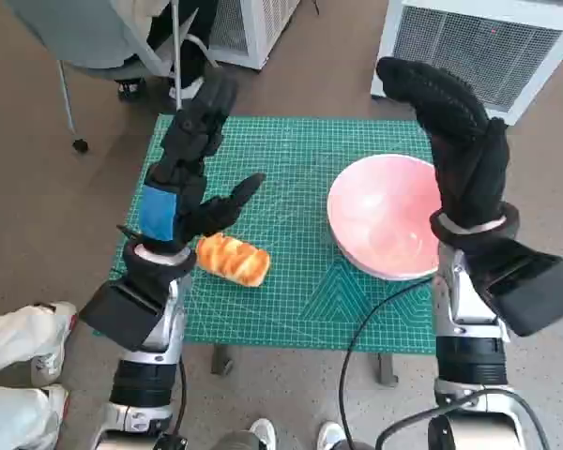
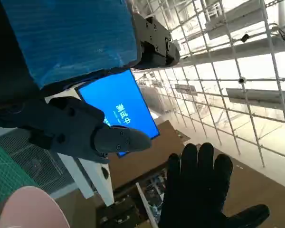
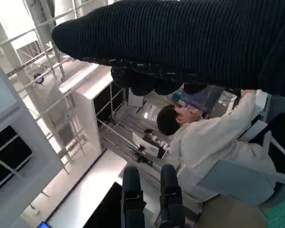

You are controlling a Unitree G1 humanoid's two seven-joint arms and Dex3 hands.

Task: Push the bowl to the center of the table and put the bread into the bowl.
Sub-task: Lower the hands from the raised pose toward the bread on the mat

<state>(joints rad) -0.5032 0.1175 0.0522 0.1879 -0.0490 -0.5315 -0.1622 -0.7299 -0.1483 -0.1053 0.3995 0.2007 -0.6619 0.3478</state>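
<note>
A small desk (image 1: 291,323) covered by a green cutting mat (image 1: 291,169) sits on a brown floor (image 1: 38,187), with open mat across its middle and far side. At the mat's right edge rests a pink bowl (image 1: 380,220), wide, shallow and holding nothing, its rim reaching nearly to the mat's border; a black cable (image 1: 357,328) runs off the near edge just beside it. A loaf of bread (image 1: 232,259) lies on the mat toward the near-left side, well apart from the bowl, with bare mat between the two. The left hand (image 1: 183,183), black with blue tape on its back, is raised above the mat just beyond the bread, its fingers (image 1: 244,192) spread and holding nothing. The right hand (image 1: 455,141), in a black knitted glove, is lifted upright over the bowl's right rim, fingers extended and empty. White ventilated cabinets (image 1: 479,42) stand beyond the desk. A chair (image 1: 103,37) is at far left, and a person (image 3: 204,137) in a pale top sits nearby.
</note>
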